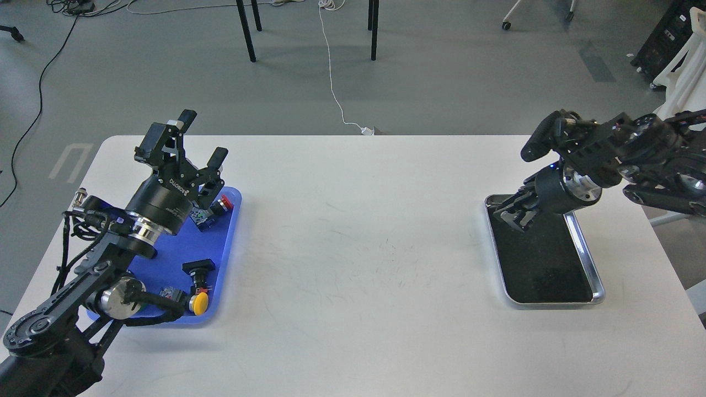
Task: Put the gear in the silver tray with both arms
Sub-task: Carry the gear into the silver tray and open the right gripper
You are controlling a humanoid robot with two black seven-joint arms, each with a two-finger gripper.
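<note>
The silver tray (pixel 599 291) with a black liner lies at the table's right side. Its visible liner is bare. My right gripper (pixel 512 214) points down and left over the tray's far left corner. Its dark fingers sit close together and I cannot tell whether they hold anything. My left gripper (pixel 204 135) is open and empty, raised above the far end of the blue plastic tray (pixel 226 259). I cannot make out a gear anywhere.
The blue tray holds small parts: a red button (pixel 223 203), a yellow button (pixel 199 302), a black part (pixel 199 268) and small green-marked pieces. My left arm covers the tray's left half. Chair legs and cables are on the floor beyond the table.
</note>
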